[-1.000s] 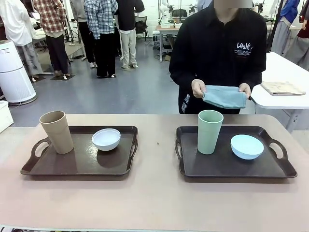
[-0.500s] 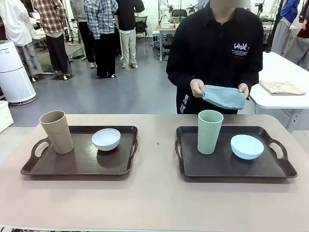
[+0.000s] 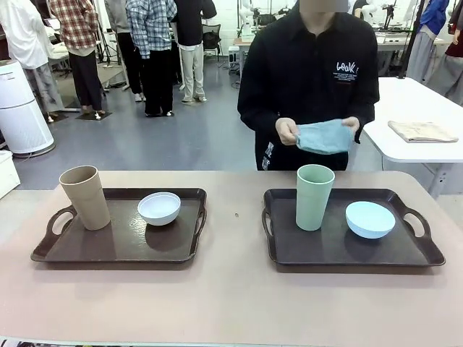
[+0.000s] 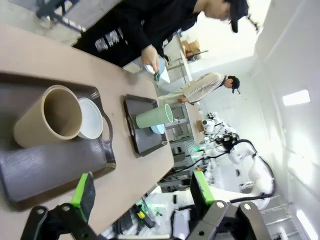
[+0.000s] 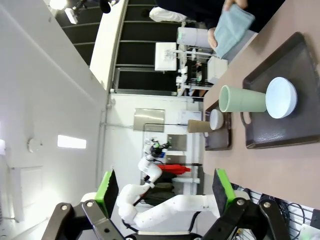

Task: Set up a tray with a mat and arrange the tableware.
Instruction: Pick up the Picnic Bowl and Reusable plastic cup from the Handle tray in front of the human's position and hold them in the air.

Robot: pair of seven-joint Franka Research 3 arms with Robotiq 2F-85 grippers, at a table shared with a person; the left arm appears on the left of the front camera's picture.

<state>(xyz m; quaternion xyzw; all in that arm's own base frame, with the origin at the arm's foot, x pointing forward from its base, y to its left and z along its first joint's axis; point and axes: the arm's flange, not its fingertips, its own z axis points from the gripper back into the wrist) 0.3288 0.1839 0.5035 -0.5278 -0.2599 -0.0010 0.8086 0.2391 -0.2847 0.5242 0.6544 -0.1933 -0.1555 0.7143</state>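
– While the person (image 3: pixel 311 72) stands at the far side of the worktop (image 3: pixel 231 300), where is the mat (image 3: pixel 323 136)?
– It is in the air, above the far edge of the worktop, and it does not touch it. It is a blue-grey cloth, folded. The person holds it with one hand (image 3: pixel 287 131) at its left end and the other hand (image 3: pixel 351 124) at its right end.
– And how does the tableware stand?
– It stands on two dark trays with handles, side by side and apart. On the left tray (image 3: pixel 108 253) the beige tumbler (image 3: pixel 85 196) stands upright in the far left part. The white bowl (image 3: pixel 159 208) sits to the right of it, near the far rim. On the right tray (image 3: pixel 340 253) the pale green tumbler (image 3: pixel 314 196) stands upright in the far left part, and the light blue bowl (image 3: pixel 370 219) sits to the right of it. On each tray the tumbler and the bowl are near but apart.
– What do the pincers hold?
– Both are empty. In the left wrist view the left pincer (image 4: pixel 141 189) has its green pads (image 4: pixel 82 187) spread wide, and it is held away from the tableware. In the right wrist view the right pincer (image 5: pixel 163 186) is also spread wide, well apart from the right tray.
– Is something else near?
– A folded beige cloth (image 3: pixel 423 131) lies on a white table (image 3: pixel 434 148) at the far right.
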